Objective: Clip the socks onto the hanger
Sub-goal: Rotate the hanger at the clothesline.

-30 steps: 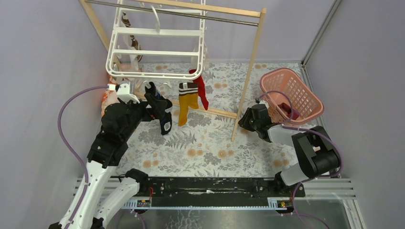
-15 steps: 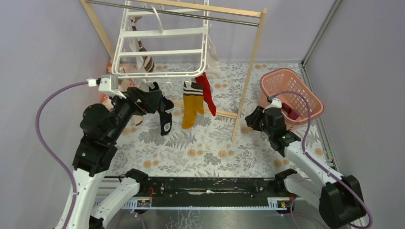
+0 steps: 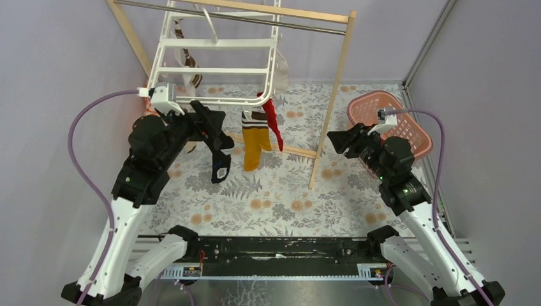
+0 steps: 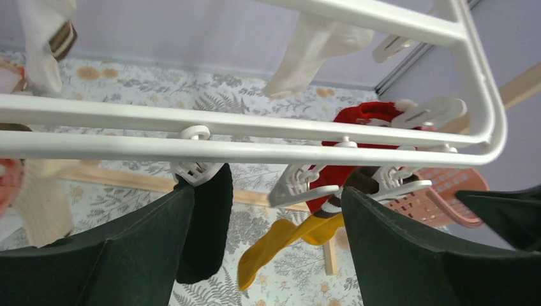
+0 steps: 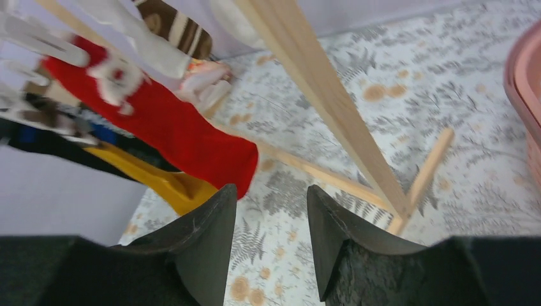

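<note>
Your hanger [image 3: 223, 43] hangs tilted from the rail of the one wooden rack [image 3: 330, 108], above the tabletop [image 3: 281, 197]. You can count six socks on it in the top view. Three hang along its near bar: a black sock [image 3: 220, 159], a yellow sock [image 3: 255, 141] and a red sock [image 3: 274, 124], in that order from left to right. Three hang farther back: a striped sock [image 3: 189, 62] and a white sock inside the frame and another white sock [image 3: 284, 71] at its right edge.

Your left claw [image 4: 266, 194] is up at the near bar with its two fingers wide apart and nothing between them. The black sock hangs from a clip [image 4: 194, 169] just beside one finger, and the yellow and red socks show past the other.

Your right claw [image 5: 271, 191] sits near the rack's right post, its fingers apart and empty. One pink basket [image 3: 415, 127] stands behind that arm.
</note>
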Robot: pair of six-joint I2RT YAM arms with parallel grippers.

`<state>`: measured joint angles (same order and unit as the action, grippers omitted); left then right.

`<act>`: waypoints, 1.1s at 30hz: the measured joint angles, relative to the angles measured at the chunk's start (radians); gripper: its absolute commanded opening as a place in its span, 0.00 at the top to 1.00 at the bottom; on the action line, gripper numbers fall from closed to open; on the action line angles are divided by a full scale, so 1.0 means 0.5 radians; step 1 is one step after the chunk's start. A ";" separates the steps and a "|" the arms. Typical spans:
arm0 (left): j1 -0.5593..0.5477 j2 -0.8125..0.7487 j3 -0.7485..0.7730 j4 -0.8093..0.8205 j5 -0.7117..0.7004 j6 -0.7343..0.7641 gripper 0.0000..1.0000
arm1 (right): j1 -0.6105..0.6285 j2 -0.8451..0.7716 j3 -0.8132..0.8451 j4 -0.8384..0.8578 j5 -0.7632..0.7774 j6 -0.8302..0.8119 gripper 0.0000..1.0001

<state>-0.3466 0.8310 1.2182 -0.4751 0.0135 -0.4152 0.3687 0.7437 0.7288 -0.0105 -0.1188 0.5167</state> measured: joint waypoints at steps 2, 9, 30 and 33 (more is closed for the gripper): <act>0.000 0.064 0.001 -0.002 -0.047 0.000 0.08 | 0.002 -0.016 0.076 0.003 -0.051 -0.005 0.48; 0.000 0.157 -0.002 -0.010 -0.435 0.039 0.08 | 0.005 0.000 0.176 -0.036 -0.127 -0.038 0.47; 0.000 0.147 0.410 -0.496 -1.381 -0.037 0.10 | 0.008 0.128 0.421 0.053 -0.468 0.016 0.48; 0.000 -0.006 0.370 -0.494 -1.334 -0.111 0.10 | 0.008 0.124 0.417 0.051 -0.477 0.015 0.48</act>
<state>-0.3466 0.8280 1.4033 -0.7219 -0.6537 -0.4709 0.3725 0.8055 0.9375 0.0151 -0.3573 0.5243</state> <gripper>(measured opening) 0.904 0.518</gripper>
